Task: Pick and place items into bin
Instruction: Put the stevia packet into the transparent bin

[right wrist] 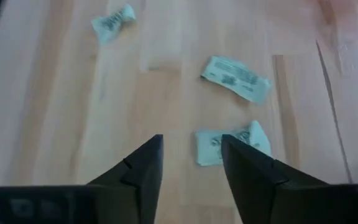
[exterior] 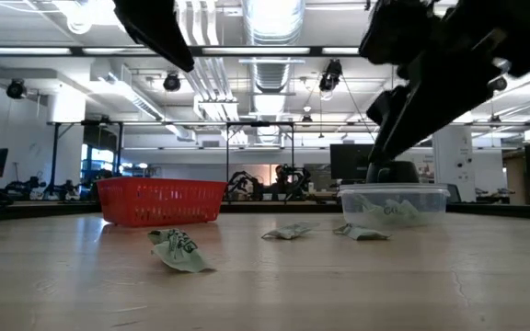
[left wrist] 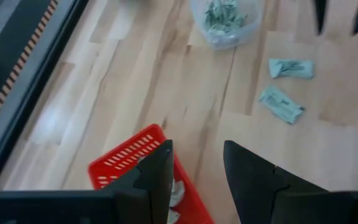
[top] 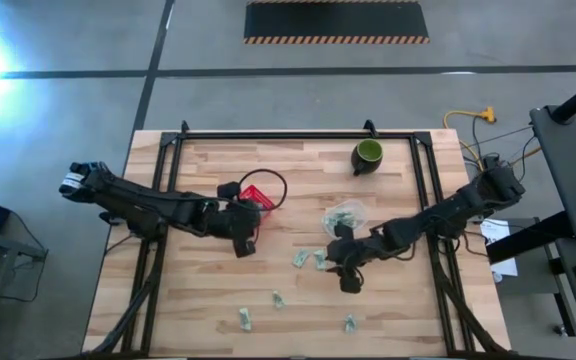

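Items (right wrist: 235,77): pale green, crinkly wrapped.

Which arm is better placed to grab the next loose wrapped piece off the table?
Right. The right gripper hangs open directly over a wrapped piece, while the left gripper sits over the red basket.

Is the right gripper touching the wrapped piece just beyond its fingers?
No. In the right wrist view the open right gripper overlaps the wrapped piece between its fingers, but the low view shows the gripper raised above the table.
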Controlling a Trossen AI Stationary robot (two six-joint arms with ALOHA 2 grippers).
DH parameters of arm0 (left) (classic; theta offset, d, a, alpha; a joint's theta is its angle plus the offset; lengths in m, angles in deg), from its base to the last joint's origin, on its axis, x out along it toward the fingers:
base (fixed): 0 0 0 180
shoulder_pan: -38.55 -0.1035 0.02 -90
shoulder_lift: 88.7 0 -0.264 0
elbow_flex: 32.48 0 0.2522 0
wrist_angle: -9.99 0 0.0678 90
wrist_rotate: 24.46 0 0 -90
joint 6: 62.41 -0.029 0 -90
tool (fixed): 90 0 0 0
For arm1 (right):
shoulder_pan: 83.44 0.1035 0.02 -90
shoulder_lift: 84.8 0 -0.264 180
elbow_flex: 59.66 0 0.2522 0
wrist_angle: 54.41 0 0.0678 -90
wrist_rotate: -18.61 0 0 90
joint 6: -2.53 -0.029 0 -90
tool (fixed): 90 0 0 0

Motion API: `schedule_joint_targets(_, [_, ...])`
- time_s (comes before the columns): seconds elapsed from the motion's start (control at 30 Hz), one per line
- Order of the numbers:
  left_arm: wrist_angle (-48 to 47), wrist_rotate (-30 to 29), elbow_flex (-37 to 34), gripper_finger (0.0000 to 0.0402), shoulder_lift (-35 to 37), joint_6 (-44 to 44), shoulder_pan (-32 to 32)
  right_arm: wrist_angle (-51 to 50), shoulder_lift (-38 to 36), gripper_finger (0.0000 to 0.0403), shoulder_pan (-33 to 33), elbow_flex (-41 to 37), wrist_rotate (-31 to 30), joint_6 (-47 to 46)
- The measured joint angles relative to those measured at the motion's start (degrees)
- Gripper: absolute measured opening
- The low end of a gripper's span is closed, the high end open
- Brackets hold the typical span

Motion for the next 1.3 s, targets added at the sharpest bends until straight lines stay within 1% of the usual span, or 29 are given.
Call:
schedule_joint_targets(0.3, [-0.1, 0.1, -0.7, 0.0125, -0.1, 5.4, 3.5, -0.3, 7.6, 0.0204, -1.6, 4.5, 1.1, 4.5])
schedule_joint_targets(0.5, [-0.1, 0.1, -1.0, 0.0125, -0.1, 6.9, 5.0, -1.3, 11.4, 0.0230, -2.2, 6.5, 1.0, 4.3])
schedule_joint_targets(0.7, [0.0, 0.0, -1.1, 0.0125, -0.1, 8.4, 5.3, -2.6, 11.5, 0.0253, -2.9, 6.8, -0.5, 4.1])
schedule_joint_targets(0.97, [0.2, 0.0, -1.1, 0.0125, -0.1, 8.5, 5.3, -3.0, 12.2, 0.0282, -3.7, 6.7, -0.4, 1.7])
schedule_joint_targets(1.13, [0.6, 0.0, -1.1, 0.0125, -0.1, 8.5, 5.3, -3.1, 14.8, 0.0300, -3.7, 6.7, 1.3, -0.5])
schedule_joint_targets(1.3, [0.7, 0.0, -1.2, 0.0125, -0.1, 8.5, 5.5, -3.1, 15.6, 0.0309, -3.7, 6.9, 1.5, -2.9])
